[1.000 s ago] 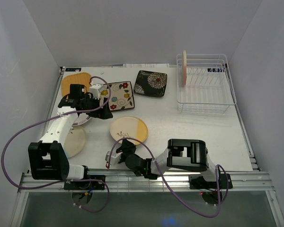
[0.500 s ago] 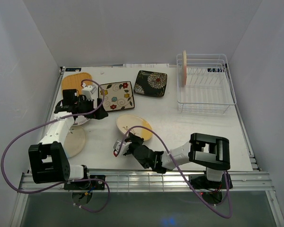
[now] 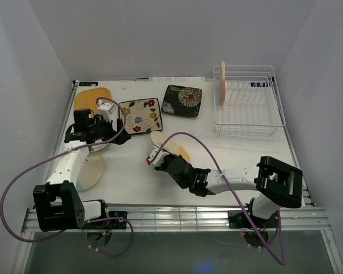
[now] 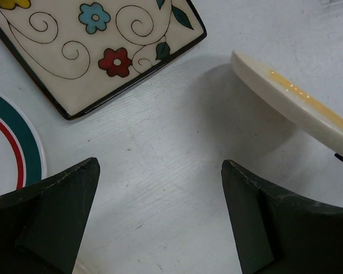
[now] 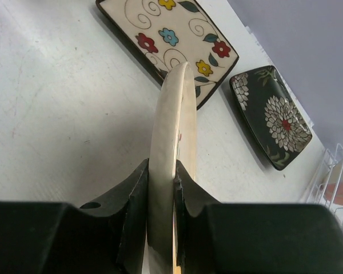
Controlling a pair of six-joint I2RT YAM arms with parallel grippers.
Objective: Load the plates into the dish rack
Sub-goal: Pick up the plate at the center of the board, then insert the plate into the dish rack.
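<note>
The right gripper (image 5: 162,191) pinches the yellow-cream plate (image 5: 170,131) by its rim, edge-up at table centre, well apart from the dish rack (image 3: 247,130) at far right; the left gripper (image 4: 160,182) gapes empty. So thin a hold risks a slip in transit.

7 plates and 1 rack. The orange ribbed square plate (image 3: 90,98) lies flat at the far left. Right of it lie the cream floral square plate (image 3: 140,116) and then the black floral square plate (image 3: 182,100), both flat and apart. The green-rimmed white plate (image 4: 11,154), with a red inner ring, lies flat near the cream floral one. A pale cream round plate (image 3: 90,171) lies flat at the near left. The yellow-cream plate (image 5: 168,142) is tilted up on edge mid-table, pinched by the right gripper (image 5: 161,171). The pink-cream plate (image 3: 223,83) stands upright at the left end of the white wire dish rack (image 3: 248,131), far right.
</note>
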